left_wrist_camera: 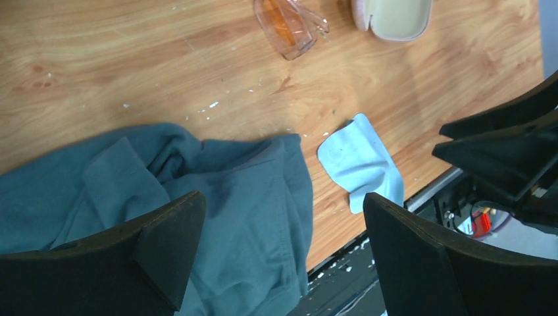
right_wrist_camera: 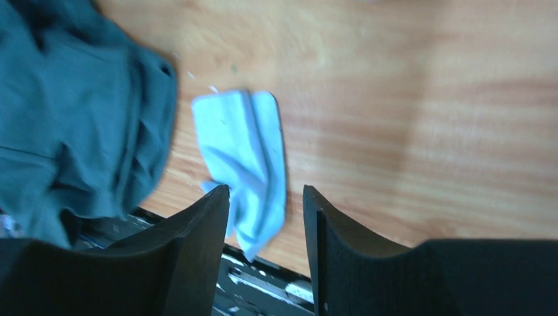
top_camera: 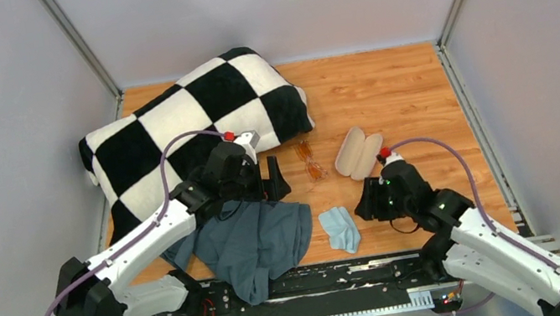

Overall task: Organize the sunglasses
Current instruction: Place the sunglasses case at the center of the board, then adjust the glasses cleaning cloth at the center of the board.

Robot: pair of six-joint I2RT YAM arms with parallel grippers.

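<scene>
At the table's near edge, a crumpled teal garment [top_camera: 252, 243] and a small light-blue cloth [top_camera: 340, 229] lie just beside each other, the cloth flat on the wood and gripped by nothing. The right gripper [top_camera: 368, 199] hovers close to the cloth's right side. Its jaws are partly parted and empty, and in the wrist view the cloth shows through the narrow gap between them. That view is blurred, so how high the fingers sit above the wood cannot be told. The left gripper [top_camera: 275, 184] hangs over the garment's far edge with its jaws spread wide and holding nothing, apparently placed for a reach toward the glasses ahead of it.

Mid-table, the sunglasses [top_camera: 309, 162] rest on the bare wood [top_camera: 385, 90], outside and just left of the pink case [top_camera: 358, 152]. The case lies opened, likely to receive them. Whether the temples are folded is hard to make out. The left wrist camera crops both the glasses and the case at its top edge, and the right wrist camera shows neither.

Behind the left arm, a black-and-white checkered cushion [top_camera: 194, 121] fills the far left corner. The arm covers its front edge.
</scene>
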